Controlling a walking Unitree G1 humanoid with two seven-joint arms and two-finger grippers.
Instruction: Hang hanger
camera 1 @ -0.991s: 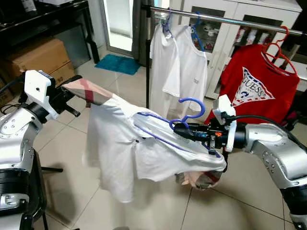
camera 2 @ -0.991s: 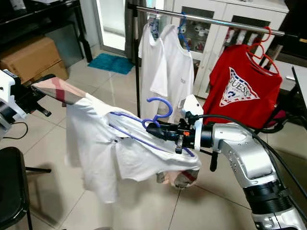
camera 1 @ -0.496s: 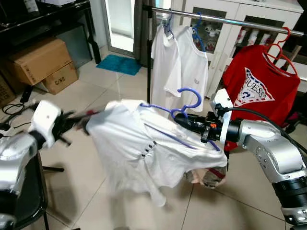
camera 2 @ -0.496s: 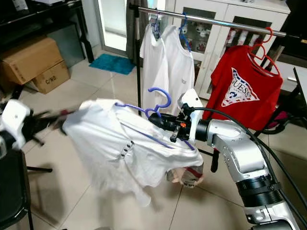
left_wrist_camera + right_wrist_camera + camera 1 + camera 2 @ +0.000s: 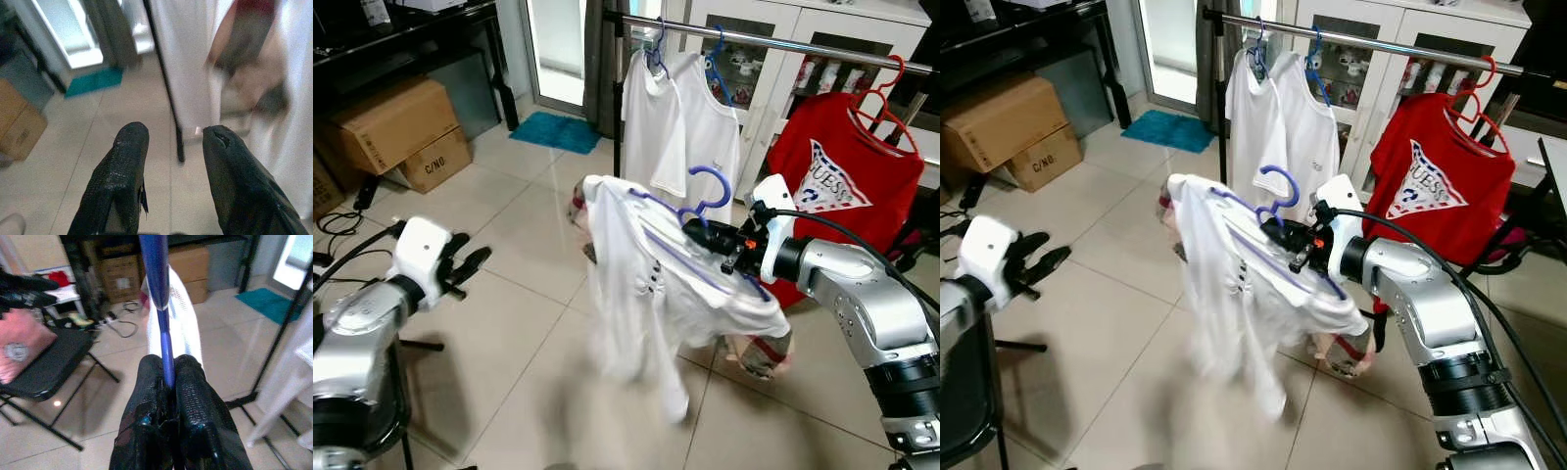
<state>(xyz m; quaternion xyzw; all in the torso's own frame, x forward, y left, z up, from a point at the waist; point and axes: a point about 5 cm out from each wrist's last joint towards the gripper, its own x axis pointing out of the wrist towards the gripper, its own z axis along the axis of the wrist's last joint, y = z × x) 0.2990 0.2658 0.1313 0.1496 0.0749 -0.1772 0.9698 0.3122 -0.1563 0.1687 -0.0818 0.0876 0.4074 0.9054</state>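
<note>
A blue hanger (image 5: 705, 201) carries a white shirt (image 5: 646, 284) that droops toward the floor. My right gripper (image 5: 697, 231) is shut on the hanger just under its hook, and the blue bar (image 5: 161, 308) runs up between its fingers (image 5: 146, 401). The hanger sits in front of and below the metal clothes rail (image 5: 773, 37). My left gripper (image 5: 470, 262) is open at the left, low over the tiles, apart from the shirt, its two fingers (image 5: 122, 166) spread with nothing between them.
Two white shirts (image 5: 680, 127) and a red T-shirt (image 5: 837, 176) hang on the rail. Its black post (image 5: 615, 108) stands behind the held shirt. Cardboard boxes (image 5: 401, 127) sit at the far left, a teal mat (image 5: 553, 130) by the door, a black chair (image 5: 54, 367) nearby.
My left gripper let go of the shirt's sleeve and dropped almost straight down. The shirt swung in and now hangs from the hanger, which my right gripper kept at about the same height.
</note>
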